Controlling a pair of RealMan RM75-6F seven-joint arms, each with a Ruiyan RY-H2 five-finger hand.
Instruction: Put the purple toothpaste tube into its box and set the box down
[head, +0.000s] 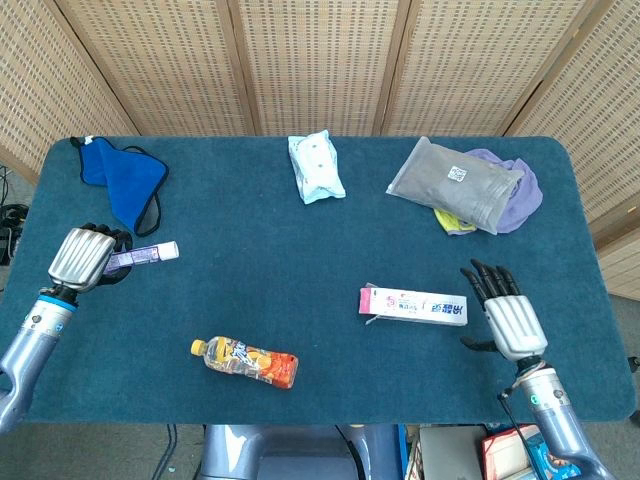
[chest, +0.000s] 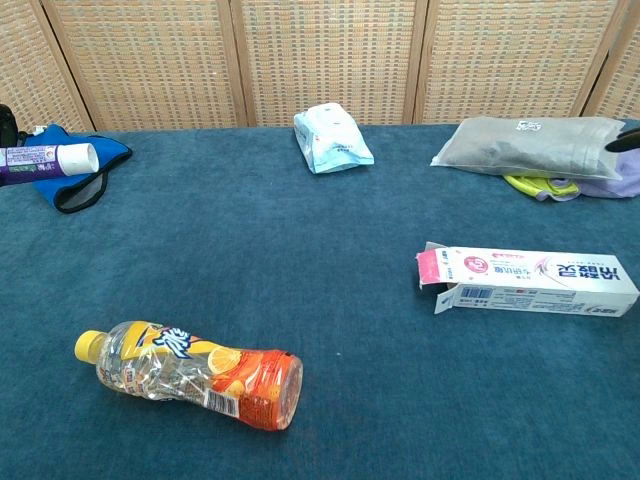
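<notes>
My left hand (head: 85, 257) grips the purple toothpaste tube (head: 146, 255) at the table's left edge, lifted off the cloth, white cap pointing right. The chest view shows the toothpaste tube (chest: 48, 157) at the far left, held above the table. The white and pink toothpaste box (head: 414, 304) lies flat at the right of centre, its open flap end to the left; the toothpaste box (chest: 528, 281) is also in the chest view. My right hand (head: 505, 314) hovers just right of the box with fingers spread, holding nothing.
An orange drink bottle (head: 246, 361) lies near the front edge. A blue cloth (head: 122, 179) is at the back left, a wipes pack (head: 316, 167) at the back centre, a grey pouch (head: 454, 182) over purple and yellow cloths at the back right.
</notes>
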